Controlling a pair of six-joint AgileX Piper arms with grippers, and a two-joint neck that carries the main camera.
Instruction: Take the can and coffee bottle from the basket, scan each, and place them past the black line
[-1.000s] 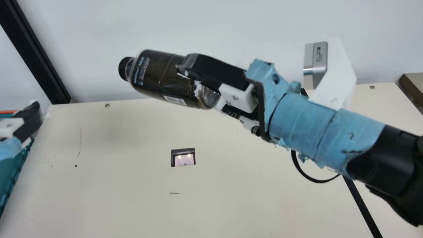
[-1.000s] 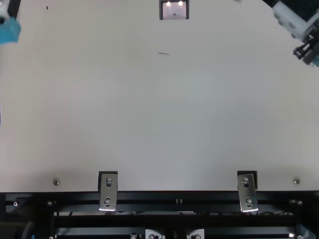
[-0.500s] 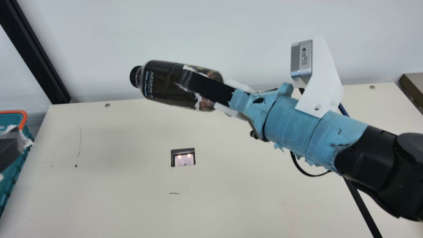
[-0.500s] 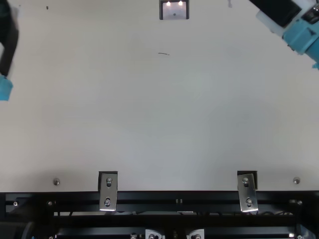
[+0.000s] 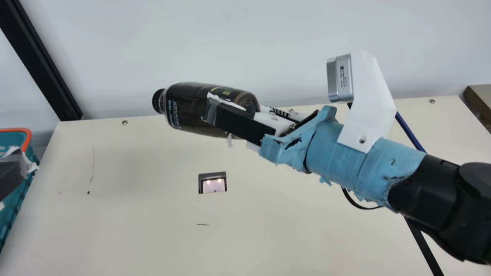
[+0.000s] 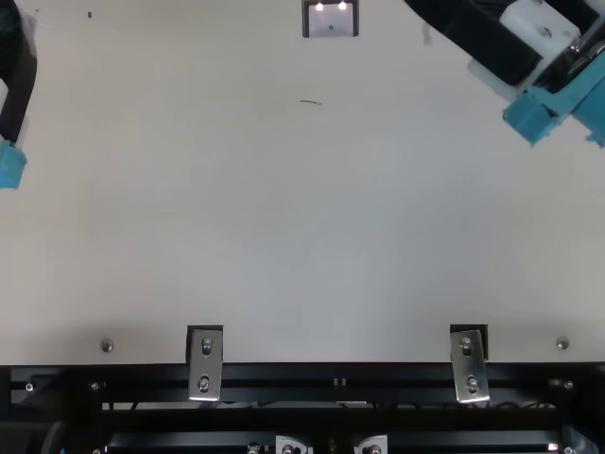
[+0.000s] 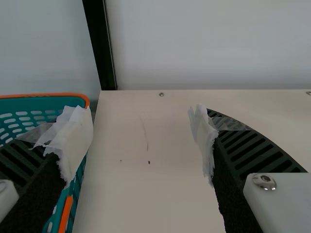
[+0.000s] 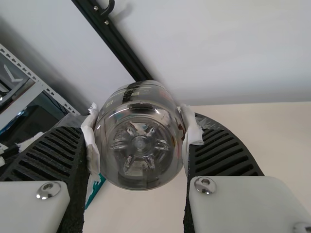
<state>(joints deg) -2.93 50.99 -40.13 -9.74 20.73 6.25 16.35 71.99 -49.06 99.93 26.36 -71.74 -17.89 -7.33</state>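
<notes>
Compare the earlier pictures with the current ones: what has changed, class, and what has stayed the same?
In the main view, the coffee bottle has sunk, shifted slightly right and rolled, showing different print; the right gripper has held it throughout. The left gripper has moved down and left in that view. Nothing was newly gripped or released. The basket and scanner window stayed put.

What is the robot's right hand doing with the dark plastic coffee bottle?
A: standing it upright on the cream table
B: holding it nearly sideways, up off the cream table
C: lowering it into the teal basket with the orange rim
B: the dark plastic coffee bottle is gripped on both sides by the right hand, raised above the cream table, its cap pointing toward the main view's left.
</notes>
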